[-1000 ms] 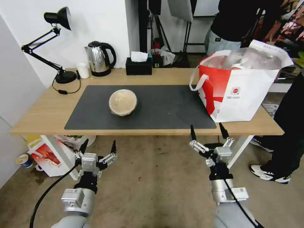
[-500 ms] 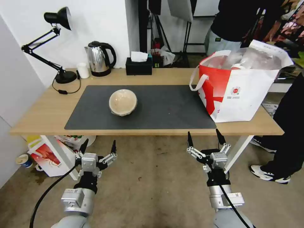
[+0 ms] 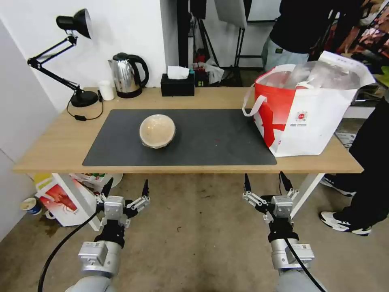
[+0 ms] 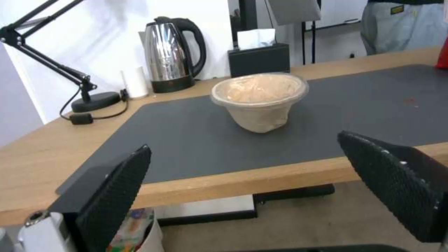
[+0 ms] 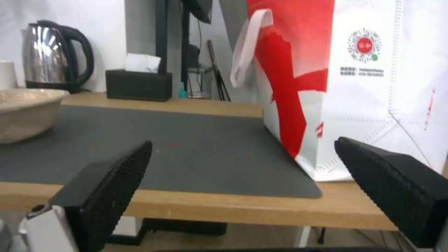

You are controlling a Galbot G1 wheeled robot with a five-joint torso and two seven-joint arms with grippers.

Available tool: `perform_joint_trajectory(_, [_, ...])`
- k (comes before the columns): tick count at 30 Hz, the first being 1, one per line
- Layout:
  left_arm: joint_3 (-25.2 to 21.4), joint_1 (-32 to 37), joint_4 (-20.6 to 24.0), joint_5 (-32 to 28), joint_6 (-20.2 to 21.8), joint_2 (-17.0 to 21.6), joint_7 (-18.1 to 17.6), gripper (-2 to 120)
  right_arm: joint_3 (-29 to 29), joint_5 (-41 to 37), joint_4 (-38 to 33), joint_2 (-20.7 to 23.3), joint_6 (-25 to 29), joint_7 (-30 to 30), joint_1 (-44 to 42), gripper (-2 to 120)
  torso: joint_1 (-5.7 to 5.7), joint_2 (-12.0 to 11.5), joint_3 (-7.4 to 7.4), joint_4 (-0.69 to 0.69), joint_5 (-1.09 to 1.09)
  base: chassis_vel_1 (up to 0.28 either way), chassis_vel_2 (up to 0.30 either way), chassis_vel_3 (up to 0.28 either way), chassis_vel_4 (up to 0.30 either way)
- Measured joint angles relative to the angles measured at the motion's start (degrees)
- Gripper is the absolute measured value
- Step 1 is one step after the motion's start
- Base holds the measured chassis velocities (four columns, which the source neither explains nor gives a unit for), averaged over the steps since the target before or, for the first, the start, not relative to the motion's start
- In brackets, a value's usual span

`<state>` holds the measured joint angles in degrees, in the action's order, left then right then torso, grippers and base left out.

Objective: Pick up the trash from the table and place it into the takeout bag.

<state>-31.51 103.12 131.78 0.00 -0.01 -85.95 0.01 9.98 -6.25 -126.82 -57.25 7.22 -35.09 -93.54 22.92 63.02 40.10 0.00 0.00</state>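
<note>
One beige paper bowl (image 3: 157, 131) sits upright, mouth up, on the dark mat (image 3: 210, 142) at eleven o'clock, the one takeout bag (image 3: 308, 117) stands open-topped at two o'clock, and below the table (image 3: 48, 150) edge the left gripper (image 3: 126, 188) and right gripper (image 3: 265, 182) hang spread wide, gripping nothing.
</note>
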Motion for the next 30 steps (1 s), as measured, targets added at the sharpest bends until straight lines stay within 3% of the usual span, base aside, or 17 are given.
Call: perform_joint_trajectory(30, [0.0, 0.0, 0.0, 0.0, 0.0, 0.0, 0.0, 100, -0.8, 1.4, -2.4, -0.1, -0.3, -4.3, -2.5, 100, 0.0, 0.0, 0.0, 0.0, 0.0, 0.0, 0.0, 0.0, 0.0])
